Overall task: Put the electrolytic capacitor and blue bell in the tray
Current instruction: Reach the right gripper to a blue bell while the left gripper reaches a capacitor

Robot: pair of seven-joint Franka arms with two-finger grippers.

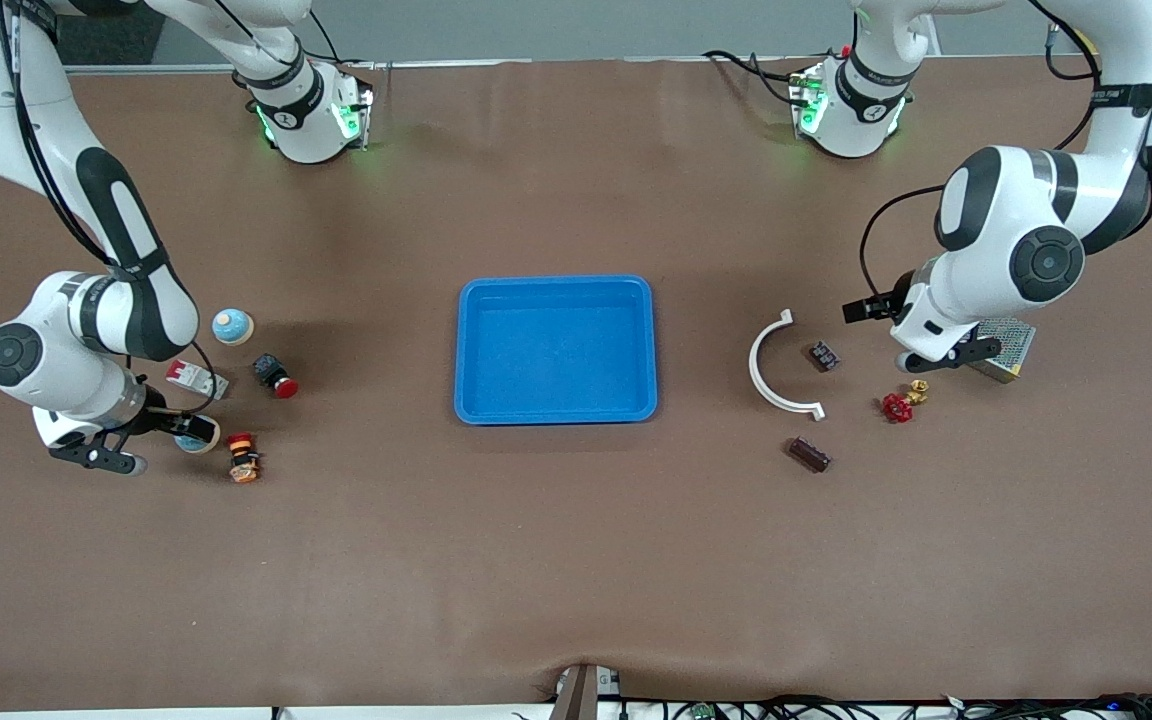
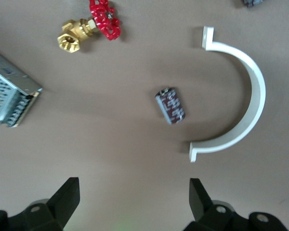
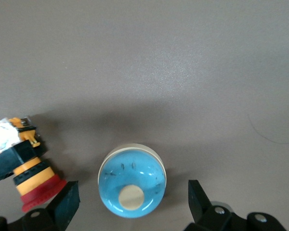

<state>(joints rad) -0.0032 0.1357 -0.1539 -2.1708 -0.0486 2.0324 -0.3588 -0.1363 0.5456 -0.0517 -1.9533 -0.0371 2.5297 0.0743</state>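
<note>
Jaws, both grippers: spread wide, holding nothing.
Lower left of front frame: right gripper (image 3: 132,191) hovers over blue bell (image 3: 132,181), push button (image 3: 20,164) just beside.
Centre: tray (image 1: 556,283), nothing in it.
Right of frame: electrolytic capacitor (image 2: 170,105) lies just outside white clamp's open side; left gripper (image 2: 135,188) hangs near.
I'd straddle the bell's rim evenly before descending.

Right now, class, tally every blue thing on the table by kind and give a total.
Tray: 1
Blue bells: 2, one beside the black-and-red button, the other below the open right tool
Total: 3
</note>
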